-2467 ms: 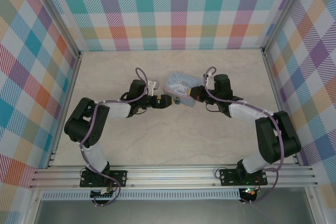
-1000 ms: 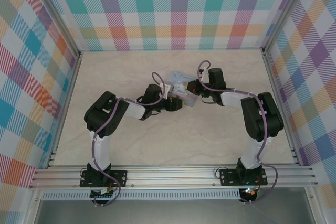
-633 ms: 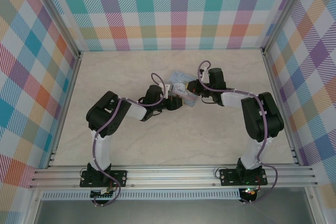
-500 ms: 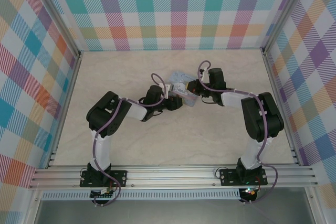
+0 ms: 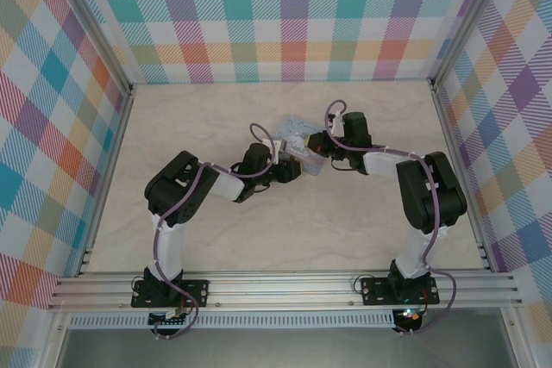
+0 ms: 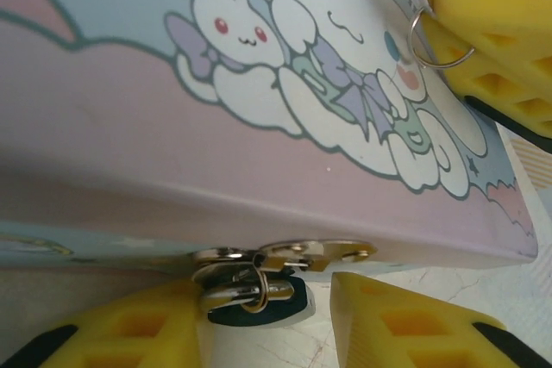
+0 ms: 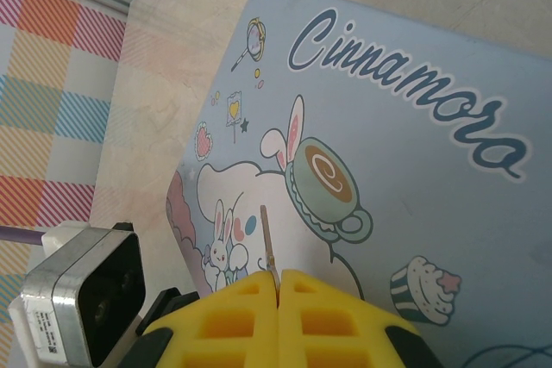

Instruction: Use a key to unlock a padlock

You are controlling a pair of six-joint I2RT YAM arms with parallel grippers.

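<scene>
Two tools engaged: right tool [image 7: 279,277] pinched together on the small thin dark metal key [image 7: 268,239], left tool [image 6: 266,329] apart, straddling the tiny silver-shackled padlock [image 6: 250,297] hanging at the metal hasp [image 6: 315,253] of the pastel cartoon-print tin [image 6: 259,84]; probably light, slippery, free-swinging, so grip its body.

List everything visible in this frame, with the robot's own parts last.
tin: one, pastel blue with a cartoon print, on the table between the two grippers.
padlock: one, silvery shackle and dark-looking body, hanging on the hasp at the tin's front edge.
key: one, thin and dark, sticking out over the tin's lid.
key ring: one, silvery, beside the right gripper's fingers.
table: one, beige marbled.
walls: three, pastel plaid, around the table.
left gripper: one, yellow fingers, apart on either side of the padlock.
right gripper: one, yellow fingers, shut on the key.
</scene>
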